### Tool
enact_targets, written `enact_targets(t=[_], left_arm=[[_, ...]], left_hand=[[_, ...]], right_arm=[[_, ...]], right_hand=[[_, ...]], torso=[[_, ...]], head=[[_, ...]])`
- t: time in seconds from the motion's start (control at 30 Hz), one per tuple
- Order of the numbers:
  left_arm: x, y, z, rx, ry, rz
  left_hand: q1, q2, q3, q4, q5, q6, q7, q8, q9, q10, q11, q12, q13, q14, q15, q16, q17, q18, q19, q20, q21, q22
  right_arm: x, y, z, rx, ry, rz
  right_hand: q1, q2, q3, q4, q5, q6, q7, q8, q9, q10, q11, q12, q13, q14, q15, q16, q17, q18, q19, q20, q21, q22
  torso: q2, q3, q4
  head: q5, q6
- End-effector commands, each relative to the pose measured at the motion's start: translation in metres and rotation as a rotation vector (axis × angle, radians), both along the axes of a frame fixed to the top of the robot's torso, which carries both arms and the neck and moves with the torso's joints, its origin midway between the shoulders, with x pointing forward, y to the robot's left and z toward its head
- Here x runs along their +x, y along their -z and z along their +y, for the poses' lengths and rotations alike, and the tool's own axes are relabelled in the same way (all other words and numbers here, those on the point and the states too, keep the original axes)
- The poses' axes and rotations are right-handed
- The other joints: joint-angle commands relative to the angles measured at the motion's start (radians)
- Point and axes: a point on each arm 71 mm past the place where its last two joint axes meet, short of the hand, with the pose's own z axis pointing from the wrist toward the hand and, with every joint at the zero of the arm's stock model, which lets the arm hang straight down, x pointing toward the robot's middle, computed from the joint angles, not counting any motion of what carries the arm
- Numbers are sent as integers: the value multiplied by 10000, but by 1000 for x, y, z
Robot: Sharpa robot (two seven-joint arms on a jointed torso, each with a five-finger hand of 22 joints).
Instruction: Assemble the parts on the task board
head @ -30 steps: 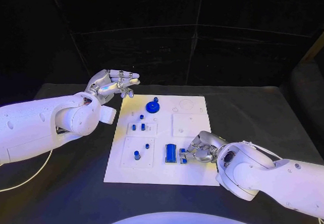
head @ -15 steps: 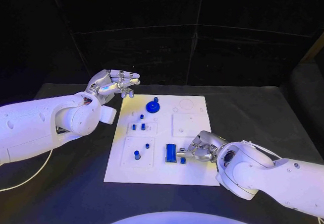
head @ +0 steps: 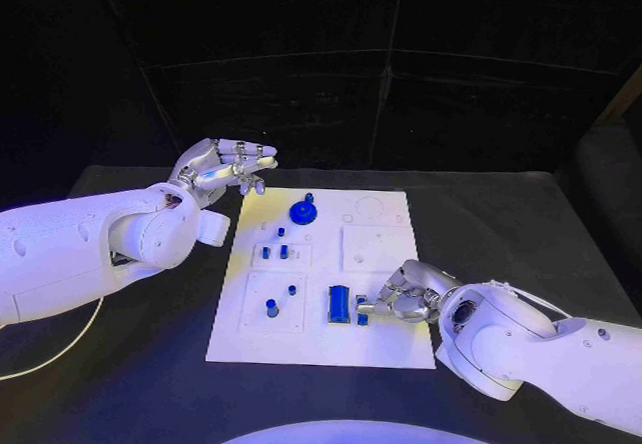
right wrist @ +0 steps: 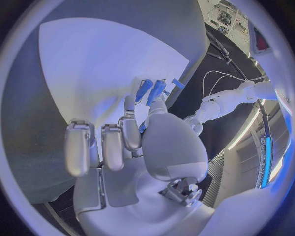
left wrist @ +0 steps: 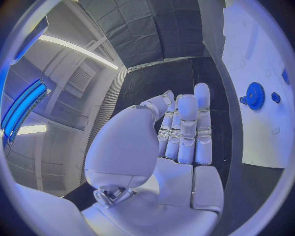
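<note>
While the white task board (head: pixel 387 341) lies lengthwise in the middle of the black table (head: pixel 509 222), we see its blue parts spread over its left half and middle: a round gear-like part (head: pixel 302 213) near the far end, a few small pegs (head: pixel 273 252) in a raised square below it, two more pegs (head: pixel 272 307) in the next square, and an oblong block (head: pixel 339 303) toward the near end. Our right hand (head: pixel 398 296) rests low over the board just beside that block, thumb and a fingertip closed on a small blue piece (right wrist: pixel 152 92) next to it, the other fingers curled loosely. Our left hand (head: pixel 223 164) hovers off the board's far left corner, above the table, fingers straight and held side by side, holding nothing; the gear-like part sits near it on the board.
</note>
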Motion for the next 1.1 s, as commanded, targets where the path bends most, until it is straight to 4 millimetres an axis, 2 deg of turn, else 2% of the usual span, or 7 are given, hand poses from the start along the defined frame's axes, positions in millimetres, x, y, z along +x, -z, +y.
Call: enact_targets(t=[0.03,0.23,0.33,0.6,0.83,0.97,1.1], left_arm=[[0,-1,-1,-68,100,-29],[0,-1,-1,-66,89,-37],[0,-1,-1,-71,102,-39],[0,-1,-1,-67,97,-38],[0,-1,-1,-66,93,-38],[0,-1,-1,-63,91,-33],[0,-1,-1,-61,90,-30]], left_hand=[[-41,29,-53,-23,25,23,-17,29,-4,-94,-7,57,-18,-4,0,41,-6,63,46,40,-43,-10],[-50,28,-59,-21,25,19,-14,27,-5,-100,-3,59,-19,-2,3,48,2,62,47,41,-45,-11],[-50,28,-59,-21,25,19,-14,27,-5,-100,-3,59,-19,-2,3,48,2,62,47,41,-45,-11],[-50,28,-59,-21,25,19,-14,27,-5,-100,-3,59,-19,-2,3,48,2,62,47,41,-45,-11],[-50,28,-59,-21,25,19,-14,27,-5,-100,-3,59,-19,-2,3,48,2,62,47,41,-45,-11],[-50,28,-59,-21,25,19,-14,27,-5,-100,-3,59,-19,-2,3,48,2,62,47,41,-45,-11],[-50,28,-59,-21,25,19,-14,27,-5,-100,-3,59,-19,-2,3,48,2,62,47,41,-45,-11]], right_arm=[[-4,-3,2,-46,-567,-136],[-7,-2,2,-185,-945,120],[-7,-1,3,-243,-1036,203],[-1,3,3,-412,-921,281],[1,5,6,-500,-930,336],[4,4,4,-579,-650,12],[6,3,2,-626,-494,-162]], right_hand=[[183,49,-12,-72,47,-51,5,15,15,-30,46,2,289,649,51,-41,407,30,-36,10,-40,1117],[244,34,-22,-94,44,-23,-2,38,33,-31,41,-3,286,654,49,-33,424,30,-36,11,-42,1116],[376,41,-10,-152,90,-6,-8,61,57,-30,35,1,290,656,45,-32,432,31,-36,10,-45,1117],[646,182,-17,-236,861,-4,-18,107,131,-23,23,-4,289,665,34,-21,467,24,-13,-1,-33,1145],[932,184,0,-423,997,-6,-27,128,165,-23,13,-13,285,668,26,-17,481,23,-8,-7,-33,1152],[916,429,42,-366,1143,16,-37,148,187,-21,6,-44,263,672,19,-10,501,18,6,-13,-22,1172],[873,477,26,-327,1201,28,-42,157,196,-25,1,-79,240,676,17,-2,517,14,16,-16,-13,1185]], torso=[[-2,8,-1],[-12,1,-17],[-5,0,0],[2,-8,16],[11,-1,2],[9,2,-3],[10,2,8]], head=[[-3,-3],[-18,1],[-44,10],[-37,23],[-6,6],[6,3],[3,5]])
